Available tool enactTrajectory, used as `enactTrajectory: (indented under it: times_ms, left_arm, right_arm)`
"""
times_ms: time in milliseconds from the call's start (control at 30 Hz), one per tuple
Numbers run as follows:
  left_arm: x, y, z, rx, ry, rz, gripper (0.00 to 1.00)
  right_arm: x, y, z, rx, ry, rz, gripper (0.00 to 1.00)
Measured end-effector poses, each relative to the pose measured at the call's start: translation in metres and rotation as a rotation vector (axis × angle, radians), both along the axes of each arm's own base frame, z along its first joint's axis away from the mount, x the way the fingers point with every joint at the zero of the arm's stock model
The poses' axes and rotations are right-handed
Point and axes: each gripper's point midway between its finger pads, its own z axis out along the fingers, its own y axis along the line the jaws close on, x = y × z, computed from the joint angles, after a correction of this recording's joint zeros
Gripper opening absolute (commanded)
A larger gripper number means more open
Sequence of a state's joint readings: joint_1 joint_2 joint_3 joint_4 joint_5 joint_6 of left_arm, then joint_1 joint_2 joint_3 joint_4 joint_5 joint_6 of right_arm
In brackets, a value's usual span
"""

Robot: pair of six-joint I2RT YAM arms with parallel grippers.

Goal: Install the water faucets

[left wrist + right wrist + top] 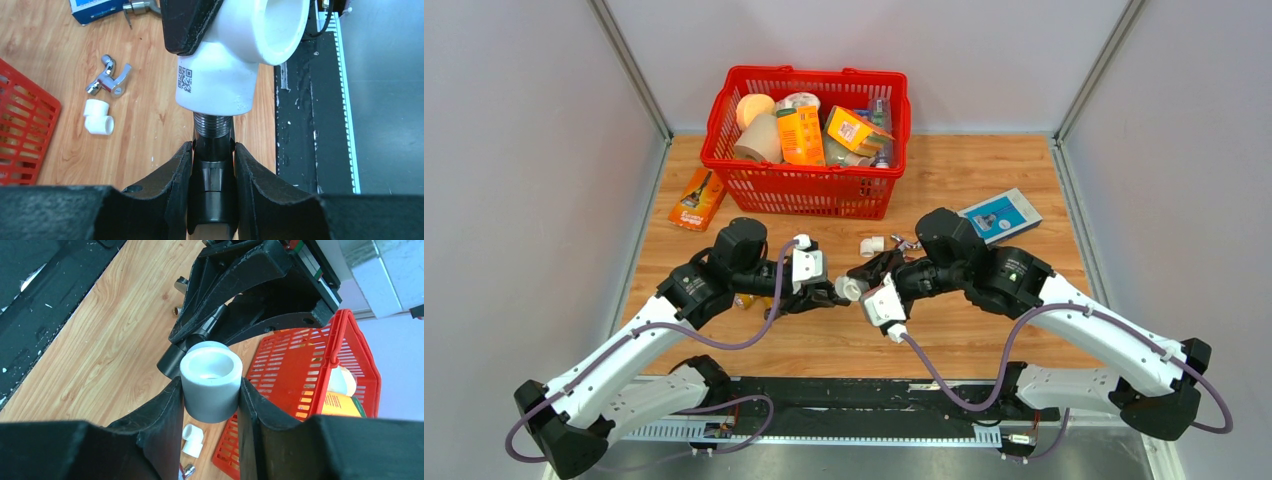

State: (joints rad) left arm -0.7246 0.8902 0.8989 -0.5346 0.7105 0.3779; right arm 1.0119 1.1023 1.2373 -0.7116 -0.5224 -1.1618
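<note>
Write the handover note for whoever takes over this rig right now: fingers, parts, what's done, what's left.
Left gripper: fingers shut on the dark faucet, just below its thread.
Right gripper: fingers shut on the white elbow fitting.
Position: both parts are held above the table, with the faucet's threaded end close to the elbow, not yet in its mouth.
Done: both parts gripped and brought close together, but not yet mated.
Left: probably fit the thread into the elbow and screw it home. A small chrome tap and spare white elbow lie loose near the red basket.

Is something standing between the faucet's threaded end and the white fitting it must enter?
Nothing visible. The faucet in the left claw is close to the white elbow fitting held by the right claw, but not yet joined to it.
</note>
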Motion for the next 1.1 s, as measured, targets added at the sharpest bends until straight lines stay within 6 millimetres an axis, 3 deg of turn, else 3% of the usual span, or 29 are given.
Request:
enactTrajectory:
  times_ms: [767,1100]
  left_arm:
    - [-0.029,-0.002,-0.018,0.079,0.017,-0.094,0.00]
    - [-0.028,0.000,-0.035,0.145,0.053,-0.082,0.00]
  right_arm:
    - [-0.026,-0.001,-0.019,-0.112,-0.010,0.069,0.00]
    - [-0.024,0.001,-0.036,-0.198,-0.081,0.065,0.00]
